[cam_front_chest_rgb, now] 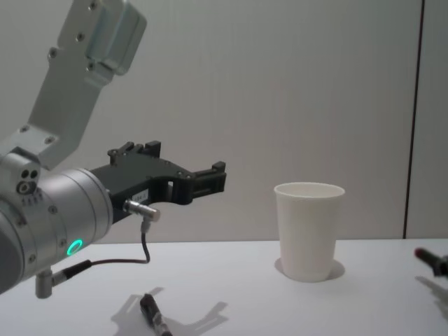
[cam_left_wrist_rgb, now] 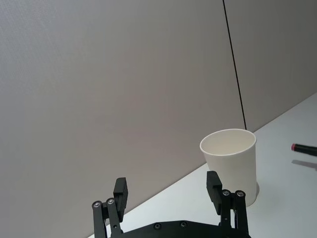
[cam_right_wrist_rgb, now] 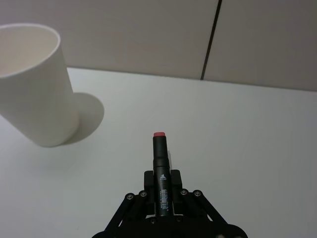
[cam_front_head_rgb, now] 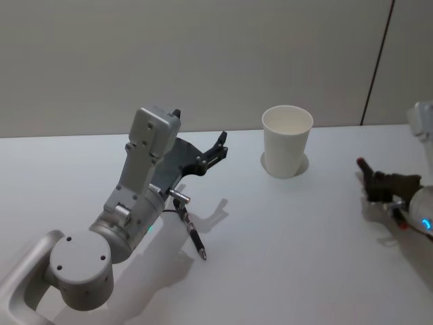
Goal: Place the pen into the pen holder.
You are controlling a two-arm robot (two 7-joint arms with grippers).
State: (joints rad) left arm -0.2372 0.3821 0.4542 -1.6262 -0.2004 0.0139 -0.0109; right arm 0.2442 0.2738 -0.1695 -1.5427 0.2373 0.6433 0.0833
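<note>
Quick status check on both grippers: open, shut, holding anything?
Left gripper: fingers open, holding nothing.
Right gripper: fingers shut on the red-tipped pen.

The pen holder (cam_front_head_rgb: 287, 145) is matt white paper; the pen (cam_right_wrist_rgb: 159, 153) in the right gripper (cam_right_wrist_rgb: 162, 177) looks smooth black plastic.

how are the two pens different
The loose pen lies flat on the table; the held pen is clamped in the right gripper's shut fingers, above the table. The loose pen sits left of the cup, below the open left gripper; the held pen is to its right. Both are dark and outside the cup.
</note>
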